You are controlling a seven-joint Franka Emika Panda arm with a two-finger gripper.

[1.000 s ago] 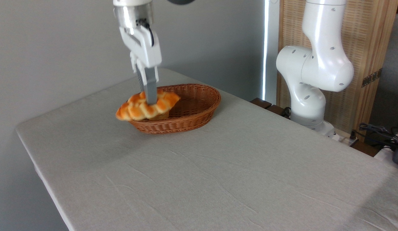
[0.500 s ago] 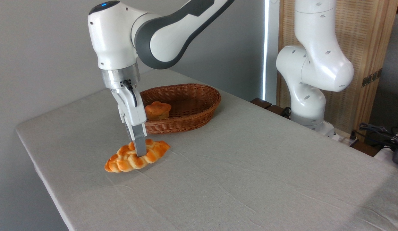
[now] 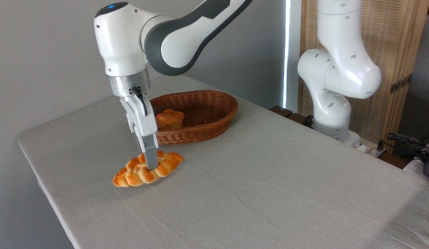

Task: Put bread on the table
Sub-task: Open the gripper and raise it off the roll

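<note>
The bread (image 3: 131, 174), a long braided golden-orange loaf, lies on the table (image 3: 262, 193) just in front of the basket's left end. My gripper (image 3: 151, 165) points straight down over the loaf's middle. Its near finger is at the loaf's front side; the far finger is hidden behind the bread. The jaws are part open, letting go of the bread, which rests on the grey cloth.
A brown wicker basket (image 3: 207, 121) stands behind the gripper with a small rounded orange bun (image 3: 170, 118) at its left end. The arm's white base (image 3: 335, 86) rises past the table's far right edge. The table's left edge runs close to the loaf.
One second ago the bread hung above the basket's left rim; it has since come down to the cloth in front of the basket. Over the last half second hardly anything moved.
</note>
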